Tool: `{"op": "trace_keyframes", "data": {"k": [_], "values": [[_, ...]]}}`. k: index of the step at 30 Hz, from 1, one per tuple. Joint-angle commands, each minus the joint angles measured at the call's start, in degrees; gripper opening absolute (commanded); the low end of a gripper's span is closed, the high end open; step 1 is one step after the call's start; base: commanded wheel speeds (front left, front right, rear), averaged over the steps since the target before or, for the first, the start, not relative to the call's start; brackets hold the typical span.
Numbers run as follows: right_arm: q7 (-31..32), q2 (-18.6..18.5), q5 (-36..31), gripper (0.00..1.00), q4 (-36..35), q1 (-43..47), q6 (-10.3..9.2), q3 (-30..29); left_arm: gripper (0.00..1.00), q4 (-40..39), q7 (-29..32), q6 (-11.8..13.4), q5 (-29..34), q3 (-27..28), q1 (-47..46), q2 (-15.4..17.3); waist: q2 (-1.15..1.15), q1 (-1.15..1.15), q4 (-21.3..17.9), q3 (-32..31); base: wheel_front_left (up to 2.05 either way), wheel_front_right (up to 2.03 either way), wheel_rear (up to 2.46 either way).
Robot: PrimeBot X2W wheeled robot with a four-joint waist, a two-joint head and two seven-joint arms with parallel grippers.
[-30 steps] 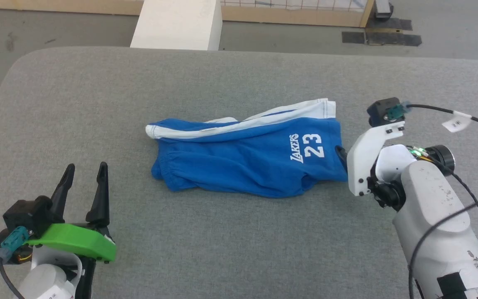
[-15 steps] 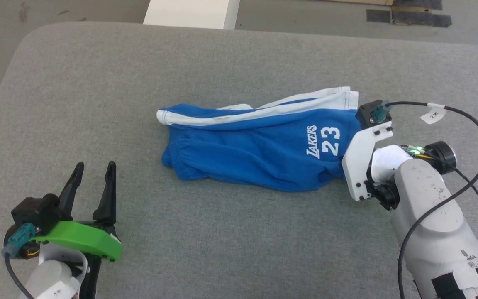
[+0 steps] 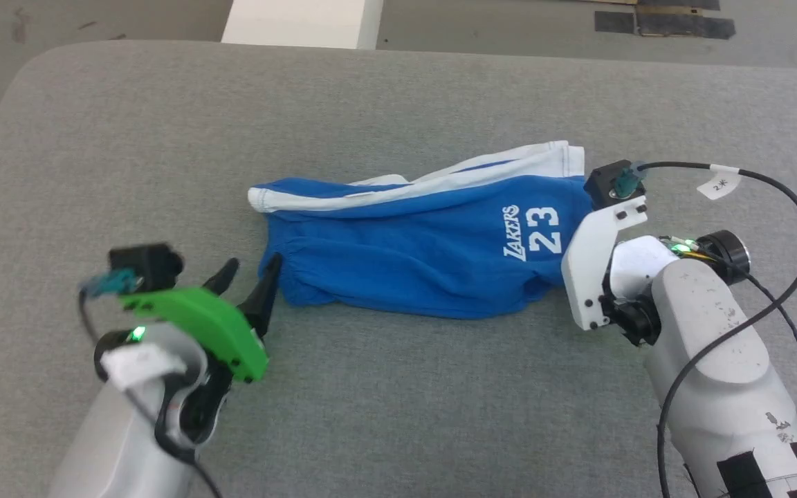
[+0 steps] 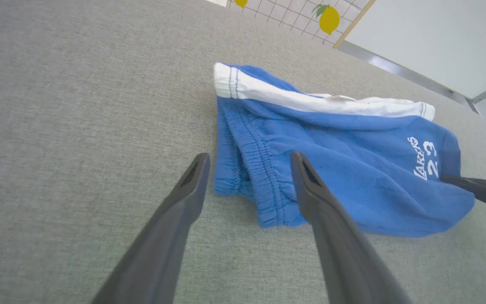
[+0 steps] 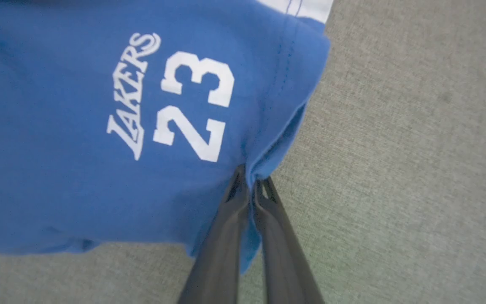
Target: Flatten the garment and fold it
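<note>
Garment (image 5: 78, 177) hem sat pinched in the right pincer (image 5: 251, 179), whose two dark fingers (image 5: 222, 245) were pressed together on a fold of blue cloth at the lower corner of one leg opening. Just left of that grip in the right wrist view was the white print "LAKERS 23" (image 5: 171, 101), and past it the blue cloth spread away from the pincer. To the pincer's other side lay bare grey table (image 5: 416, 147).

The left pincer (image 4: 249, 157) was spread wide and held nothing. The gathered elastic waistband (image 4: 264, 169) lay just ahead of its tips, with the blue corner showing in the gap between the two fingers (image 4: 175, 223). From the head view its inner fingertip looked to be right at the waistband corner, though I cannot tell whether it touched. Beyond the waistband, along the garment's far edge from this pincer, ran a wide white band (image 4: 310, 99).

Seen from the head, the garment (image 3: 412, 263) lay bunched and wrinkled on the table (image 3: 398, 401), reaching from the left pincer (image 3: 254, 264) across to the right arm's white bracket (image 3: 592, 263). A green cover (image 3: 198, 325) sat on the left wrist, and a black cable with a paper tag (image 3: 717, 185) looped out from the right wrist. Far beyond both pincers, past the table's edge, stood a white block (image 3: 301, 21).
</note>
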Motion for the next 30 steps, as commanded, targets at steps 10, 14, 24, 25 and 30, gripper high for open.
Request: {"op": "trace_keyframes", "data": {"k": [10, 14, 24, 25, 30], "values": [[-1.0, -0.3, 3.9, 0.00, -0.9, -0.5, -0.11, 4.8, 1.00, 7.6, 15.8, 3.9, 5.8, -6.7, -8.6, 4.7, 0.00, 0.00, -3.4, 2.4, 0.00, 0.00, 0.00], [-1.3, -0.3, 4.7, 0.00, -1.0, -0.5, -0.11, 5.6, 1.00, 11.4, 18.4, 1.9, 5.0, -8.3, -8.7, 4.8, 0.00, 0.00, -4.3, 2.8, 0.00, 0.00, 0.00], [-3.7, -0.3, 7.3, 0.00, -2.4, 1.5, -0.11, 4.3, 0.00, 13.9, 14.3, -1.0, 0.2, -5.6, -7.4, 3.5, 0.00, 0.00, -4.7, 0.9, 0.00, 0.00, 0.00], [-4.3, -0.3, 7.9, 0.00, -2.9, 2.1, -0.11, 3.9, 0.00, 13.8, 13.7, -1.0, -1.0, -4.4, -7.3, 3.2, 0.00, 0.00, -4.7, 0.3, 0.00, 0.00, 0.00], [-6.8, -0.3, 11.7, 0.00, -10.3, 10.3, -0.11, -0.1, 0.00, 10.5, 13.0, -1.4, -5.4, -0.8, -4.0, 3.8, 0.00, 0.00, -4.4, -3.3, 0.00, 0.00, 0.00]]}}
